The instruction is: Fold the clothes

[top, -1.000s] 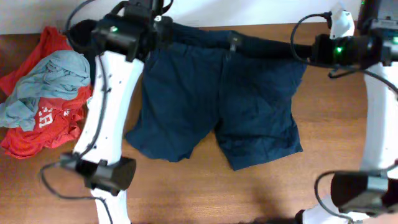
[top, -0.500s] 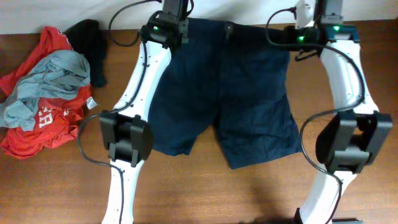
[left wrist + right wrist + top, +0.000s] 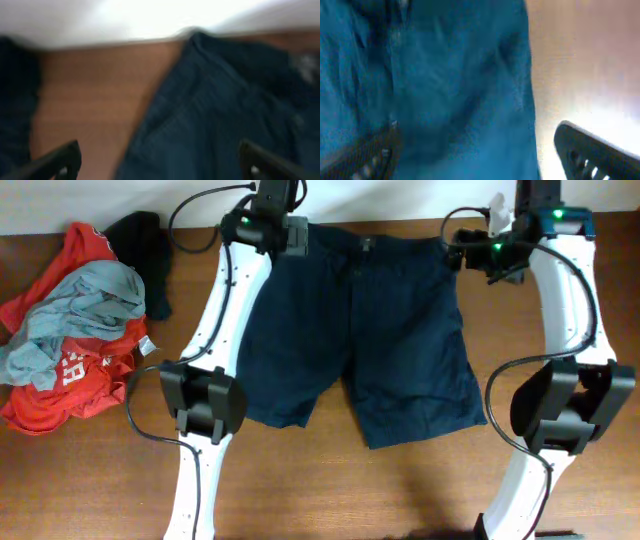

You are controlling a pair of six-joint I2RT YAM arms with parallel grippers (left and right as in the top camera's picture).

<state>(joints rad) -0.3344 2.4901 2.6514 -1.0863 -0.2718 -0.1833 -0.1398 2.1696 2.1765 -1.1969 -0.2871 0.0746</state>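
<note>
The clothes are dark navy shorts lying spread flat on the wooden table, waistband at the far edge and both legs pointing toward the near side. My left gripper hovers over the left waistband corner. In the left wrist view, the left gripper stands wide open above the blurred navy fabric and holds nothing. My right gripper is above the right waistband corner. Seen from the right wrist, the right gripper is also wide open over the cloth, right by its side edge.
A pile at the left holds a red garment with white lettering under a light grey one. A black garment lies behind it. A white wall runs along the far table edge. Both arm bases stand at the near side.
Both grippers went from shut to wide open and let go of the waistband corners. The shorts, earlier held stretched, now lie flat with the waistband at the far edge.
</note>
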